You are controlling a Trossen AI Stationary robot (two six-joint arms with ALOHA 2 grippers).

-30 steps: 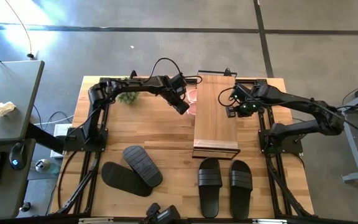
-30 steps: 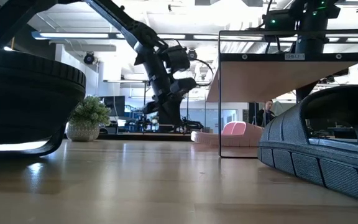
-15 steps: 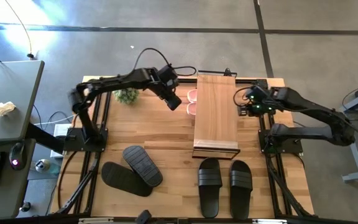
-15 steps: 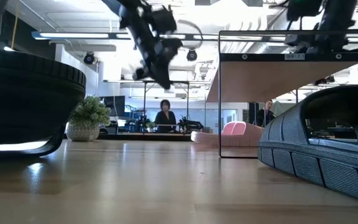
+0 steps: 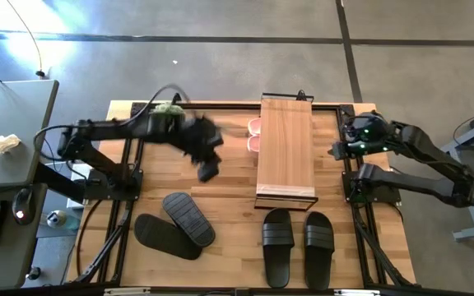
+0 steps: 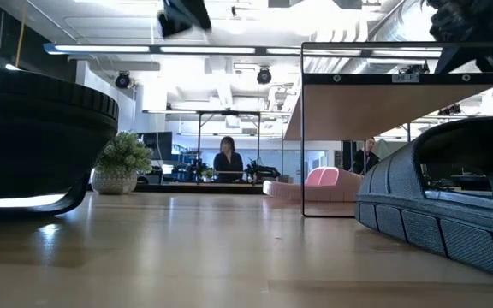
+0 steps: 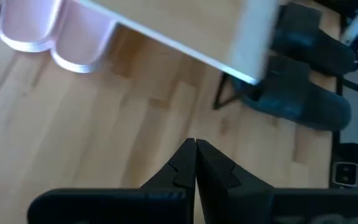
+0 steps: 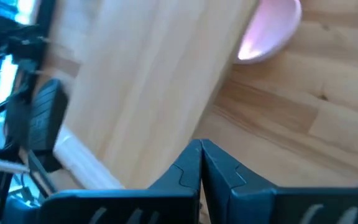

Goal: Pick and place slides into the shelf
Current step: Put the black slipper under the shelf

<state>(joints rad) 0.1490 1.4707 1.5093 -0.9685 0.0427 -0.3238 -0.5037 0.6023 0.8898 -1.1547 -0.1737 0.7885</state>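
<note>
My left gripper [image 5: 207,171]: centre-left of the high view, over bare table [image 5: 220,205] between the shelf and the overturned black pair; fingers pressed together, nothing between them

My right gripper [image 5: 336,151]: right of the high view, just off the shelf's long right edge; fingers pressed together too, carrying nothing

Shelf [image 5: 286,148]: upper centre of the high view, plank top running up and down the frame, thin black wire frame beneath; nothing lies on the plank

Pink slides [image 5: 254,136]: upper centre, tucked under the shelf's left edge, only their rounded ends poking out; in my left wrist view they show at upper left [image 7: 55,31], side by side

Black slides, soles up [image 5: 175,226]: lower left of the high view, the two overlapping, ridged soles showing, well apart from the shelf

Black slides, straps up [image 5: 296,242]: lower centre, side by side, just below the shelf's near end

How they will handle: I judge them light, foam-like and springy; the ribbed strap should give my fingers bite, the grooved sole edge too

Where to take hold: across the wide strap on the upright pair, one finger slid under it; on the overturned pair, pinch the sole's side edge near the middle

Risk: a grip at the toe or heel may let the slide droop and swing

Plant [image 5: 167,109]: upper left of the table, near my left arm
</note>
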